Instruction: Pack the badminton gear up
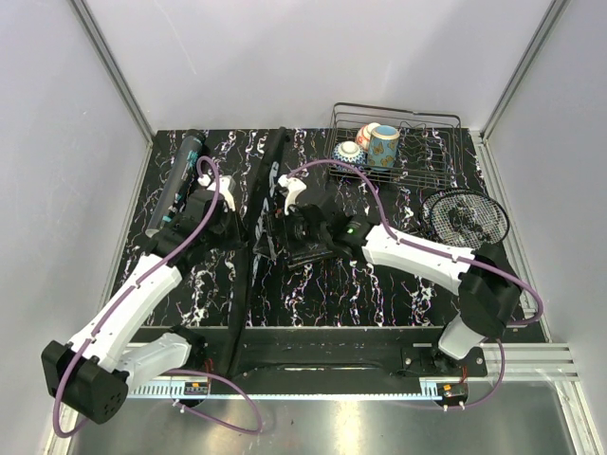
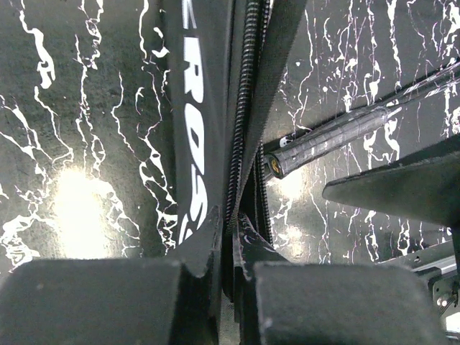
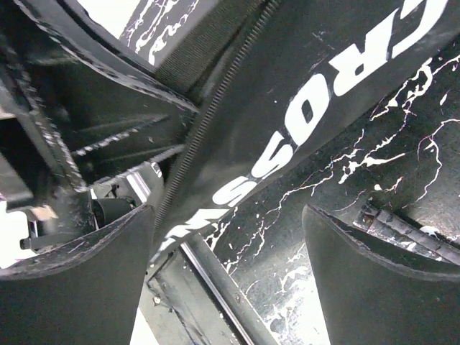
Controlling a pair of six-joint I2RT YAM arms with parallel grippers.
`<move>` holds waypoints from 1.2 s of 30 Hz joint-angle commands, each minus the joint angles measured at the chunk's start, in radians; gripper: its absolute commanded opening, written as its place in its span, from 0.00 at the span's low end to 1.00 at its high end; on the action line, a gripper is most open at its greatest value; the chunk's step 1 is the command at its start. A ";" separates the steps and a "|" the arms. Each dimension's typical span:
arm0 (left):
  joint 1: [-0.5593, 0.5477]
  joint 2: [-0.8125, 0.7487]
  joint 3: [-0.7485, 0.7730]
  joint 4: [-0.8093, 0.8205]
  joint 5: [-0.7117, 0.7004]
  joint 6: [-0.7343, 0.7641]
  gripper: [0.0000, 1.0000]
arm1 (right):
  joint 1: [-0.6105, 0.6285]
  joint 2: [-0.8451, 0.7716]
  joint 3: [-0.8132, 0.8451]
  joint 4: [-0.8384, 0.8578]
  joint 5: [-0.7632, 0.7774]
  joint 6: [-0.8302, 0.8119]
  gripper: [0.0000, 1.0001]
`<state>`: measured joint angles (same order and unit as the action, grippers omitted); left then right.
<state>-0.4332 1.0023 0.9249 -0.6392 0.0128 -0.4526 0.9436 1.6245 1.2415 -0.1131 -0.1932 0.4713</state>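
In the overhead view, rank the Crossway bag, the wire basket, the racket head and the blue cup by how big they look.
1. Crossway bag: longest, though edge-on and narrow.
2. wire basket
3. racket head
4. blue cup

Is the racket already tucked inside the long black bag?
No, the racket lies out on the table, its strung head near the wire basket, well apart from the bag.

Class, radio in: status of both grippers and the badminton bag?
Left gripper shut on bag edge. Right gripper open by bag. Racket, tube outside bag.
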 commanded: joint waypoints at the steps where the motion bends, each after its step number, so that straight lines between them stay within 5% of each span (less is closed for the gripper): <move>1: 0.007 0.033 0.034 0.029 0.024 -0.055 0.00 | 0.024 0.015 0.073 -0.005 0.090 0.039 0.88; 16: 0.007 0.041 0.051 0.007 0.027 -0.124 0.00 | 0.043 0.100 0.151 -0.088 0.218 0.044 0.67; 27: 0.007 0.059 0.064 0.003 0.013 -0.144 0.00 | 0.106 0.029 0.167 -0.142 0.283 0.013 0.79; 36: 0.005 0.082 0.066 0.013 0.042 -0.150 0.00 | 0.113 0.012 0.174 -0.180 0.311 0.029 0.78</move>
<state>-0.4313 1.0855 0.9432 -0.6628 0.0265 -0.5854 1.0550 1.6783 1.3746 -0.2928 0.0708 0.5049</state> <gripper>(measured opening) 0.060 0.785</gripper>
